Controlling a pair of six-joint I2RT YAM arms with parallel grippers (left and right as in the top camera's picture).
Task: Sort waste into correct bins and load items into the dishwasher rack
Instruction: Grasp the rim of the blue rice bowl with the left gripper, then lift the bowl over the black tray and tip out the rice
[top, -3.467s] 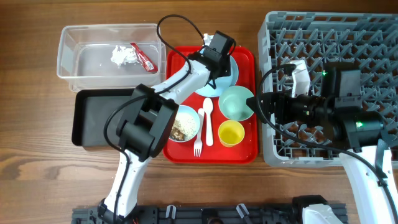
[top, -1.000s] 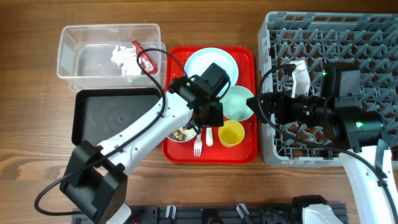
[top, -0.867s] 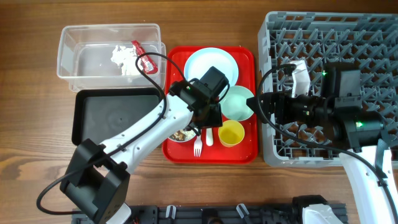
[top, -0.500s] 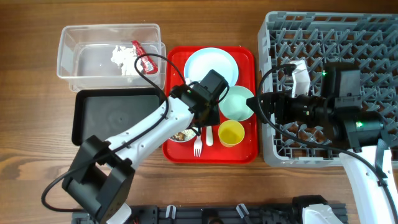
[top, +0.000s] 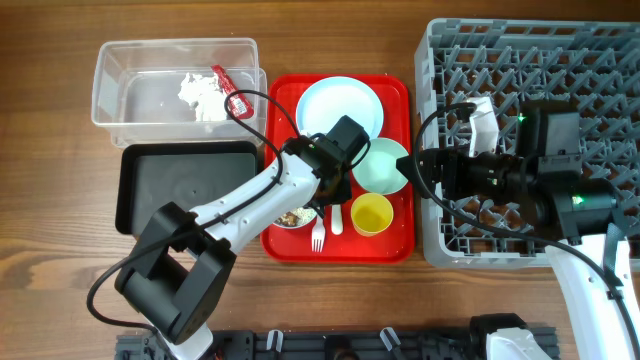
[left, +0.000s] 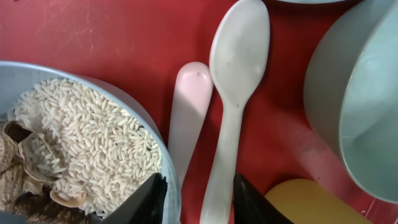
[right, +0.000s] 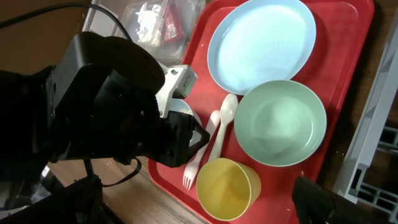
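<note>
On the red tray (top: 395, 245), the light blue bowl (left: 74, 143) and the mint green bowl (left: 354, 99) flank a narrow lane; the fork (left: 189, 112) and spoon (left: 236, 87) lie side by side in it; the yellow cup (left: 305, 202) stands just beside the spoon's handle; the left arm (top: 250, 195) overhangs the tray's left edge; the black tray (top: 170, 190) beside it is mostly unobstructed from above.

A brown wooden table (top: 50, 250) with visible lengthwise grain fills the overhead view under even, soft light.
</note>
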